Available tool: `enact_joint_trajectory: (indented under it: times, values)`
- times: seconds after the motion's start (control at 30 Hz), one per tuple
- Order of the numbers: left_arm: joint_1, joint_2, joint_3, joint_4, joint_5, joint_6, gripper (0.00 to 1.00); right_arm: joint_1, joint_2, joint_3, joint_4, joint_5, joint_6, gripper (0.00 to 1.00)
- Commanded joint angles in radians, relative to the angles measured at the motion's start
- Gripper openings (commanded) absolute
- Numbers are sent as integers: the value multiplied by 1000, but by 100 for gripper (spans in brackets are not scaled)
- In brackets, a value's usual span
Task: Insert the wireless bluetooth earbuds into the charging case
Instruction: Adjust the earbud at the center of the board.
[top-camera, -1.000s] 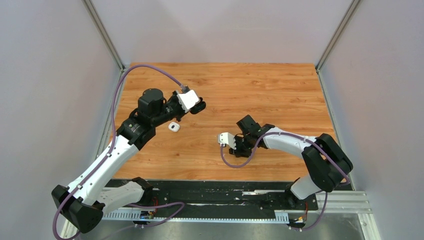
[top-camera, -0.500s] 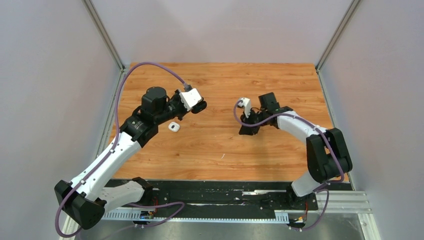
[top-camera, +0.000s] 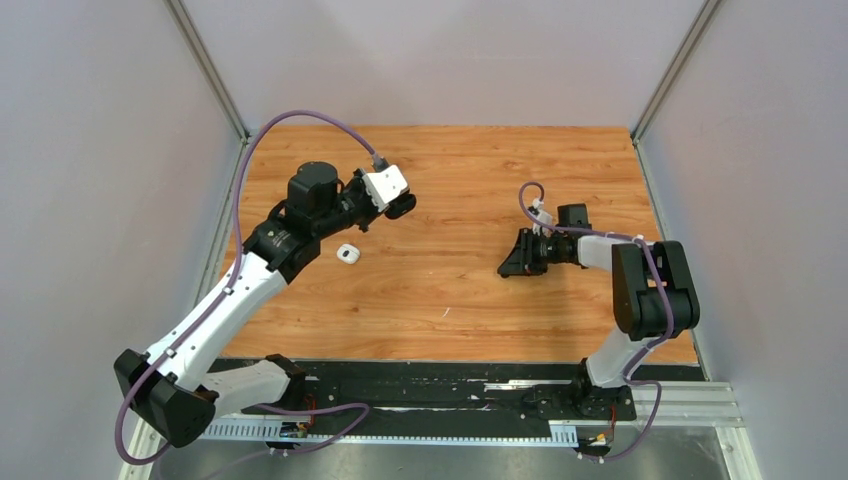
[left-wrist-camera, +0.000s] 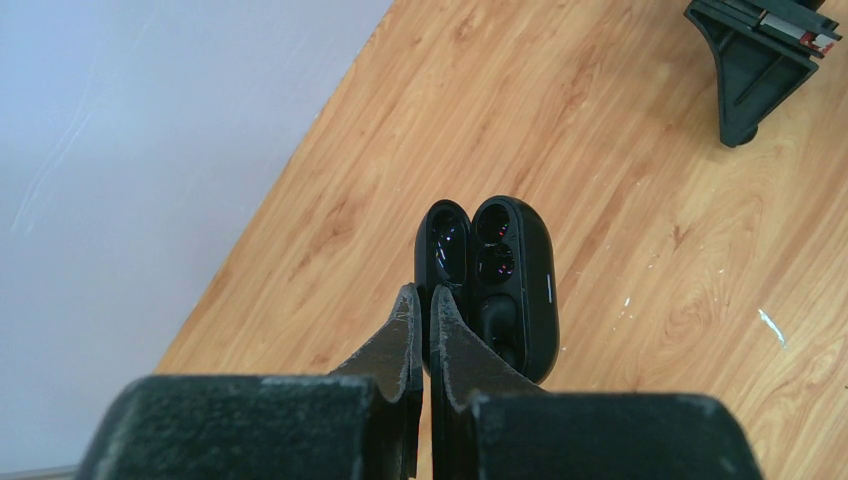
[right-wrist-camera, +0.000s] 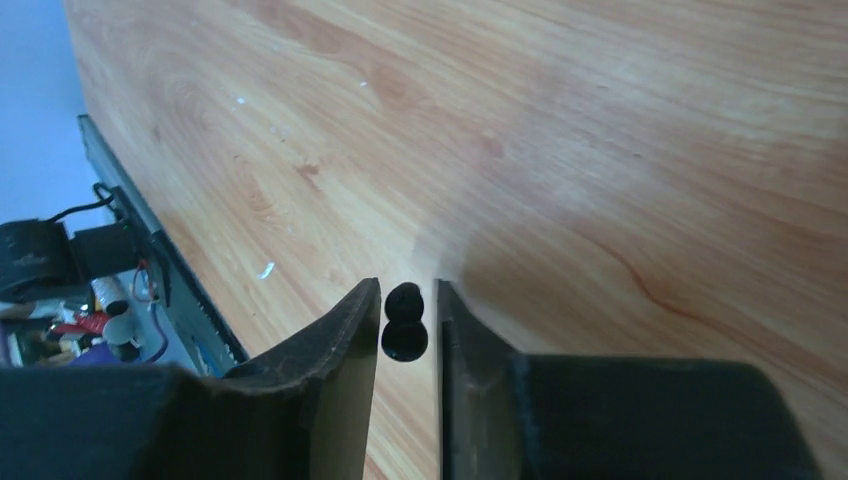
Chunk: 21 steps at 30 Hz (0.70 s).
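Observation:
My left gripper (top-camera: 395, 208) is shut on the lid edge of an open black charging case (left-wrist-camera: 510, 270) and holds it over the left part of the table. One black earbud (left-wrist-camera: 496, 263) sits in the case, and the slot below it looks empty. My right gripper (top-camera: 514, 264) points left at centre right, low over the wood. It is slightly open around a black earbud (right-wrist-camera: 404, 338), which shows between its fingers (right-wrist-camera: 345, 330). A small white case (top-camera: 347, 254) lies on the table below the left gripper. I see no white earbuds.
The wooden table (top-camera: 450, 170) is walled by grey panels on the left, right and back. A black rail (top-camera: 430, 395) runs along the near edge. The right gripper also shows at the top right of the left wrist view (left-wrist-camera: 755, 60).
My right arm swung from the table's middle near edge to the right and back, then folded in with its gripper pointing left. My left gripper moved slightly towards the back with the black case.

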Motion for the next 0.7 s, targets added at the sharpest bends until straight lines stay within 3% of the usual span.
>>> enact_joint_trajectory:
  times: [0.0, 0.17, 0.27, 0.53, 0.67]
  values:
    - [-6, 11, 56, 5, -3, -18, 0, 6, -37, -1, 27, 213, 130, 32]
    - [-5, 18, 55, 21, -1, -18, 0, -12, -86, 12, -98, 382, 131, 44]
    - [-6, 19, 50, 37, -1, -17, 0, -37, -103, 31, -175, 405, 127, 45]
    - [-5, 3, 40, 46, -17, -9, 0, -55, -104, 188, -283, 190, -112, 38]
    - [-5, -6, 31, 48, -22, -9, 0, -55, -50, 222, -264, 194, -162, 37]
